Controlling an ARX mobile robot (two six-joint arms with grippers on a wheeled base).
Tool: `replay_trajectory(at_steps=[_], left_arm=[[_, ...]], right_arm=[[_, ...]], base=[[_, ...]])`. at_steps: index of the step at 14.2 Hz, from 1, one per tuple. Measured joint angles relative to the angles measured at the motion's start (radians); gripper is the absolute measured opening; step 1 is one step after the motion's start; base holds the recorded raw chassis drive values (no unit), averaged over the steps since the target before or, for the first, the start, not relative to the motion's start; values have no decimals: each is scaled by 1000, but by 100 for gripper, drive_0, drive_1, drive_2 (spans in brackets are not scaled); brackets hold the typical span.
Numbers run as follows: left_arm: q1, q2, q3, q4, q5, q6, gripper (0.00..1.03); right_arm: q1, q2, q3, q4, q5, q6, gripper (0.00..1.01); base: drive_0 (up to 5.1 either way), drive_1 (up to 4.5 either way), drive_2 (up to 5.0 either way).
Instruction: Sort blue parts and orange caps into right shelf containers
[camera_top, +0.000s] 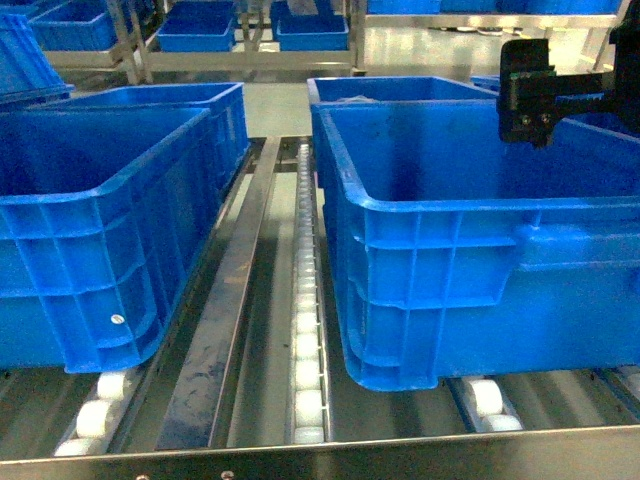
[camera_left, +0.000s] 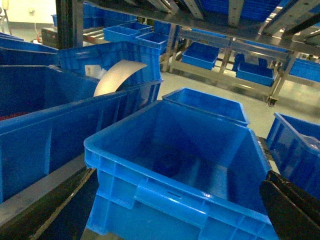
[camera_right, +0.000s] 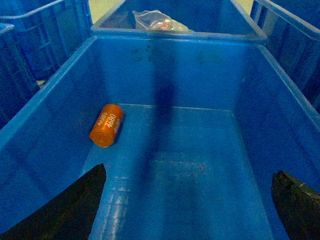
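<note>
Right pincer (camera_right: 187, 200) spread above crate (camera_right: 280, 115), orange cap (camera_right: 106, 125) (on its side) back-left

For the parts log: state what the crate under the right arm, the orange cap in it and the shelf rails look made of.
Crate: moulded plastic, likely; ribbed walls, rolled rim, soft sheen, scuffed floor.
Orange cap: probably plastic with a smooth, slightly glossy skin and printed white lettering; metal cannot be ruled out.
Shelf rails: bare metal, dull grey reflections, carrying white rollers that look plastic.
</note>
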Motion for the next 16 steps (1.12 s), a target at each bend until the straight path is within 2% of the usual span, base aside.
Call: replay_trajectory(at_steps=[3,6,8,12,16], left_arm=[[0,0,0,0,0,0,98],[0,0,0,0,0,0,98],[0,0,0,0,0,0,98],[0,0,0,0,0,0,98],[0,0,0,0,0,0,98]], right_arm=[[0,-51,-35,-3,0,11,98],[1,-192,-135,20,-16,10,98],[-8,-328,-219,-19,-32,10,98],[-75,-659,-397,-217,-74,26,98],[-170,-949,-455,-404,-138,14,98]], base=[[0,0,0],[0,0,0],[0,0,0],[0,0,0],[0,0,0]])
